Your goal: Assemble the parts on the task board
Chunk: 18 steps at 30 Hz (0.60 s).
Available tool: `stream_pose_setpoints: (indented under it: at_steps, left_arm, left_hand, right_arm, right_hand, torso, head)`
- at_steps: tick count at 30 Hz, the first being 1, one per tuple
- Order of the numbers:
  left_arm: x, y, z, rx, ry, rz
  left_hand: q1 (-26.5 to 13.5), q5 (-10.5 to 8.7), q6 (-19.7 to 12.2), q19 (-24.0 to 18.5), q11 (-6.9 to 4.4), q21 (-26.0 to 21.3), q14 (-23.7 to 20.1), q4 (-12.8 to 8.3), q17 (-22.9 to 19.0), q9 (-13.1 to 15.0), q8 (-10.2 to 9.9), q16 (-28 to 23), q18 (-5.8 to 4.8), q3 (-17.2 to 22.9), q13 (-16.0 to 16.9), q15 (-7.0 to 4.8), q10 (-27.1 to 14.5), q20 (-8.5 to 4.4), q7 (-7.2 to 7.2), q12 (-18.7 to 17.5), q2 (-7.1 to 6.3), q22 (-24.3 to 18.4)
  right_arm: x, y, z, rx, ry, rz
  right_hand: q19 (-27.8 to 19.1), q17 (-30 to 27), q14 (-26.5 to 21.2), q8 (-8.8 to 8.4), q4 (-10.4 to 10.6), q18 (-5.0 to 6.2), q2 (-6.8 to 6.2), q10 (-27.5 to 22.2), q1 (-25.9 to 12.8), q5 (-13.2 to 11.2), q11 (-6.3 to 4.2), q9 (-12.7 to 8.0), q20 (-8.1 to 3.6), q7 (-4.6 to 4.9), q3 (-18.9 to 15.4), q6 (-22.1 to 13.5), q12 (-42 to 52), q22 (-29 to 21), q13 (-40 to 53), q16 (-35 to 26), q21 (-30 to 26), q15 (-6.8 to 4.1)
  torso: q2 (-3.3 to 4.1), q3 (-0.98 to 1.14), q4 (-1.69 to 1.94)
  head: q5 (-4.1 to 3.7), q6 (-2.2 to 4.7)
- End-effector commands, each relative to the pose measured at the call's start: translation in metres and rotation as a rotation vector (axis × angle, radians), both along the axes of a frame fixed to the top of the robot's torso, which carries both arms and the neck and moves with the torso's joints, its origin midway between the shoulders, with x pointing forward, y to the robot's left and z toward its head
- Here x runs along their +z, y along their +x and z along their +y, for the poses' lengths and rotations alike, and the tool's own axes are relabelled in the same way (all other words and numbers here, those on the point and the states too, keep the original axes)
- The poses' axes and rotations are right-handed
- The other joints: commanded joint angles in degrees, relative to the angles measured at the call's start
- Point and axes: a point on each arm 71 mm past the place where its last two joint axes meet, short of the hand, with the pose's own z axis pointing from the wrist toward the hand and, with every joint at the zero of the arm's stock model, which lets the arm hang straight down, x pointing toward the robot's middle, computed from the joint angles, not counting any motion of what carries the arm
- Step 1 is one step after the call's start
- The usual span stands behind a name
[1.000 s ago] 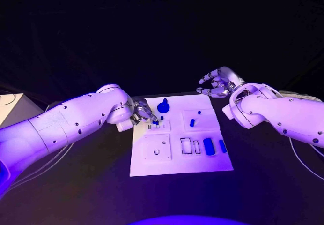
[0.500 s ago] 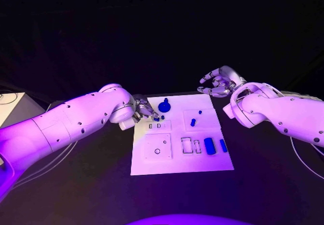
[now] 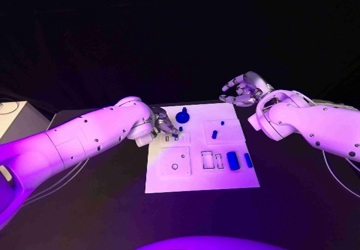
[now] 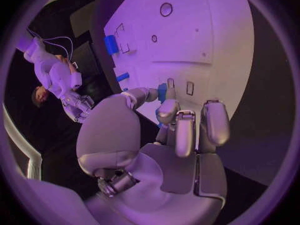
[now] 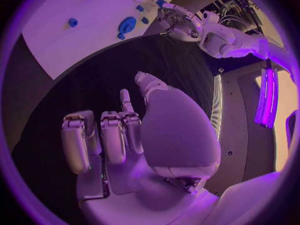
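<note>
My left silver many-fingered hand [image 3: 161, 126] pinches a small blue peg [image 4: 162, 92] over the paired slots [image 3: 171, 138] near the far left corner of the white flat task board [image 3: 196, 179]; I judge this the insertion step, though I can't be sure the tip has entered. Next I should align it upright and press down. My right hand [image 3: 241, 90] hovers beyond the board's far edge, fingers curled, holding nothing.
</note>
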Motion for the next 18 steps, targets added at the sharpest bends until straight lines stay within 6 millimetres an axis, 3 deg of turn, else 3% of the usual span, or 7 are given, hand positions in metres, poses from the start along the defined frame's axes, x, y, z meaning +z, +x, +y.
stream_pose_setpoints:
  at_steps: [1,10,18]
  left_arm:
    - [-0.0002,-0.0002,-0.0018,-0.023,0.019,-0.012]
    - [-0.0010,-0.0005,-0.0042,-0.027,0.027,-0.023]
    - [-0.0022,-0.0007,-0.0058,-0.033,0.037,-0.025]
  left_hand:
    - [0.03,-0.13,2.26,0.47,-0.10,0.22,5.32,-8.49,12.66,14.41,0.24,0.37,-0.39,8.01,0.05,-0.49,0.41,-0.03,-1.91,0.27,0.68,0.02]
    - [0.01,-0.45,2.36,0.53,-0.26,0.17,5.29,-8.34,12.55,14.75,0.25,0.32,-0.40,7.27,0.03,-0.63,0.71,-0.13,-2.10,0.24,0.92,0.03]
    - [0.08,-0.63,2.35,0.56,-0.31,0.15,5.29,-8.27,12.55,14.87,0.20,0.32,-0.41,7.03,0.01,-0.68,0.78,-0.17,-2.15,0.19,1.18,0.06]
  right_arm:
    - [0.0004,-0.0003,0.0006,0.010,-0.011,-0.001]
    - [0.0005,-0.0005,0.0009,0.010,-0.012,-0.002]
    - [0.0004,-0.0006,0.0011,0.011,-0.012,-0.002]
  right_hand:
    - [5.75,15.01,5.95,0.38,0.33,-0.67,-0.27,4.34,-0.22,0.26,0.06,0.05,-0.13,0.07,0.14,-0.43,-0.05,14.60,13.76,0.33,-0.02,-0.15]
    - [5.74,14.99,5.95,0.43,0.36,-0.67,-0.29,4.32,-0.24,0.29,0.07,0.07,-0.12,0.07,0.17,-0.46,-0.08,14.58,13.74,0.32,-0.04,-0.15]
    - [5.74,14.99,5.95,0.43,0.36,-0.67,-0.29,4.32,-0.24,0.29,0.07,0.07,-0.12,0.07,0.17,-0.46,-0.08,14.58,13.74,0.32,-0.04,-0.15]
  torso:
    - [-0.02,0.01,0.04]
    - [0.01,-0.08,0.06]
    - [0.05,-0.03,0.03]
  head:
    - [-0.08,-0.11]
    - [-0.13,-0.10]
    - [-0.18,-0.22]
